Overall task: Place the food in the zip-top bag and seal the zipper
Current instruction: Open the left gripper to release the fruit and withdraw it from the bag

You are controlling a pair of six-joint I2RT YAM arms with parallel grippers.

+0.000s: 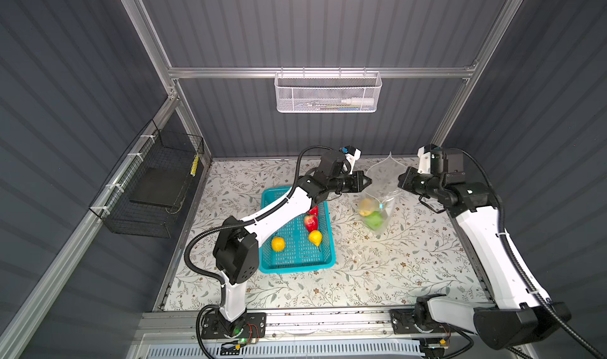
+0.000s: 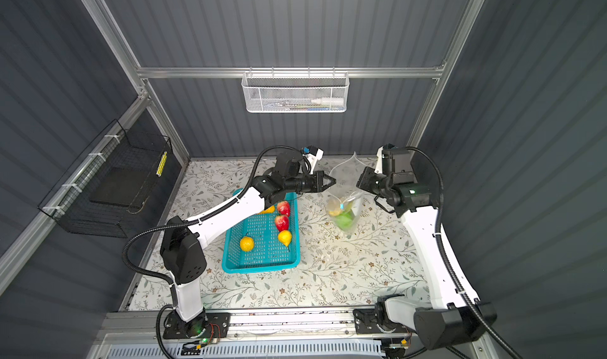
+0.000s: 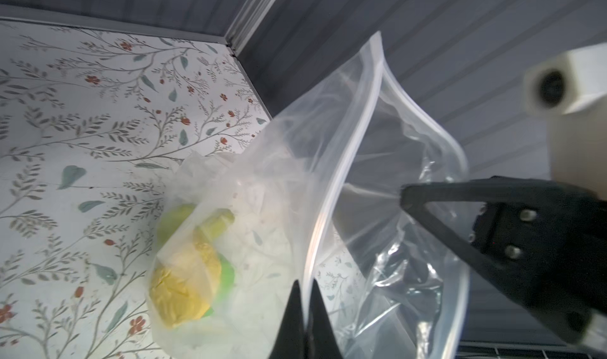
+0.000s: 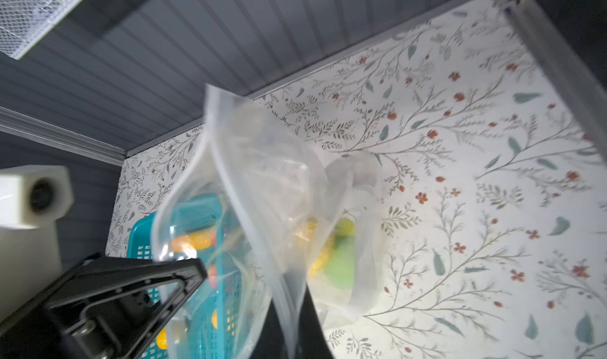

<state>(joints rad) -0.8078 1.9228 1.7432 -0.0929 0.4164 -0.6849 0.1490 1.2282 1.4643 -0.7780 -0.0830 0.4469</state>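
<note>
Holding the zip-top bag [image 1: 385,172] up, the left gripper [image 1: 368,180] and the right gripper [image 1: 400,177] are each squeezed tight on 1 side of its mouth. The zipper [image 3: 344,168] is apart. The bag hangs between and below them, with a yellow fruit [image 1: 365,206] and a green fruit [image 1: 373,220] at its bottom. Under the left gripper's arm, a teal basket [image 1: 295,268] holds 2 red fruits [image 1: 310,222].

In both top views the left arm [image 1: 279,209] hides the far left part of the teal basket [image 1: 295,267]. A red fruit and an orange fruit [image 2: 268,209] show only partly from under the arm. The fruits [image 3: 184,288] inside the zip-top bag [image 4: 262,176] blur into yellow and green, so they cannot be counted. The right wrist view is motion-blurred. The contents of the white mesh basket [image 1: 326,93] are too small to name.
</note>
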